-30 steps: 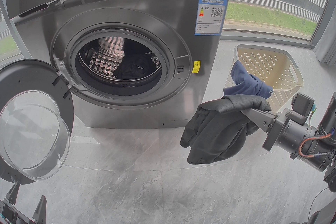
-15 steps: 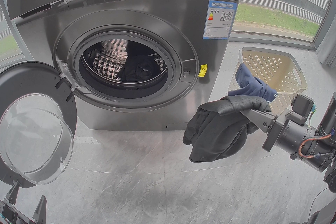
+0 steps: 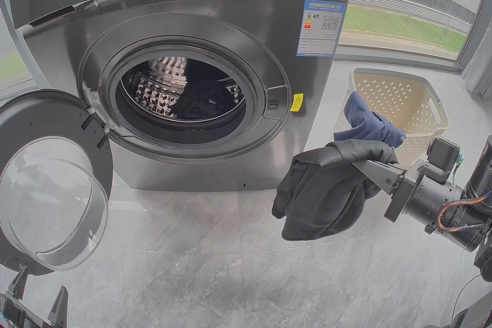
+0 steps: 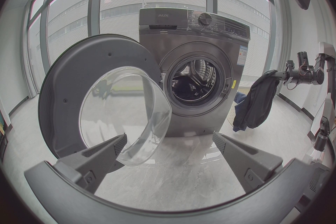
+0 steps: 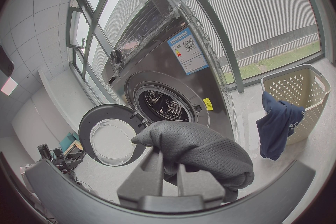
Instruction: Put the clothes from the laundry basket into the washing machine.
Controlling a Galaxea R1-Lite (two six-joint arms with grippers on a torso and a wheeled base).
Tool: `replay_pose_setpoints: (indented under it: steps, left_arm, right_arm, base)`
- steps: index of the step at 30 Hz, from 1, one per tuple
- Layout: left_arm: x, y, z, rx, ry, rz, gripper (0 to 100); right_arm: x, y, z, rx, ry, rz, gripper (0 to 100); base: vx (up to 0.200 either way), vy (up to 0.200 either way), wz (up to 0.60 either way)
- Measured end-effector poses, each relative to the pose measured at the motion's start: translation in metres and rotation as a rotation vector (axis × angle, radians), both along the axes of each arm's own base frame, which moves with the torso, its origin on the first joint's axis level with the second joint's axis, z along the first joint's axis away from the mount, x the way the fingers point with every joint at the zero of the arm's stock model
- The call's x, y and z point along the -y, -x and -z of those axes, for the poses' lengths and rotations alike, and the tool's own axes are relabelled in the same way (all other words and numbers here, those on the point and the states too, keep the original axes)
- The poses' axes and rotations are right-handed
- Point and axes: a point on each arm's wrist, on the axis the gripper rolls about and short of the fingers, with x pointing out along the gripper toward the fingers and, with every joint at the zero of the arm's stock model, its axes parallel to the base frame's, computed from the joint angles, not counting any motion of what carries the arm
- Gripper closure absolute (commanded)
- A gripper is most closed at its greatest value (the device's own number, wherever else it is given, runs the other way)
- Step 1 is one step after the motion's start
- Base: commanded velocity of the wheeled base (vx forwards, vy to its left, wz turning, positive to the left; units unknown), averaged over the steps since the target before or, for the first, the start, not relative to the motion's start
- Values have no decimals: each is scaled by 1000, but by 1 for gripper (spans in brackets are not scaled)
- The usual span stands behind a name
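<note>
At the far left, the left gripper (image 3: 38,301) is held in the air well above the floor with its fingers spread wide and nothing between them. Just beyond it the washing machine's round door (image 3: 31,119) hangs swung fully open, its clear glass bowl facing into the room. The washing machine (image 3: 246,16) stands next to it with its porthole uncovered, and a black garment (image 3: 202,99) lies inside the drum, towards the back. To the right of the machine's front, a dark grey garment (image 3: 318,190) hangs in the air above the tiled floor, bunched and drooping, clear of the machine. The right gripper (image 3: 371,170) holds it by its upper edge, fingers pressed together on the cloth. Behind that, a navy blue garment (image 3: 366,124) is draped over the near rim of the beige laundry basket (image 3: 410,98), which stands on the floor by the window.
</note>
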Motion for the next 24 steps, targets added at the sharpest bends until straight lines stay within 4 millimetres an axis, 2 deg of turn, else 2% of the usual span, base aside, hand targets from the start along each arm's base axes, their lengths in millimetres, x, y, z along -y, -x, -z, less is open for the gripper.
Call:
replay_pose_setpoints:
  steps: [24]
  left_arm:
    - [0, 0, 0, 0, 0, 0, 0]
  right_arm:
    - [0, 0, 0, -1, 1, 0, 100]
  base:
    - [0, 0, 0]
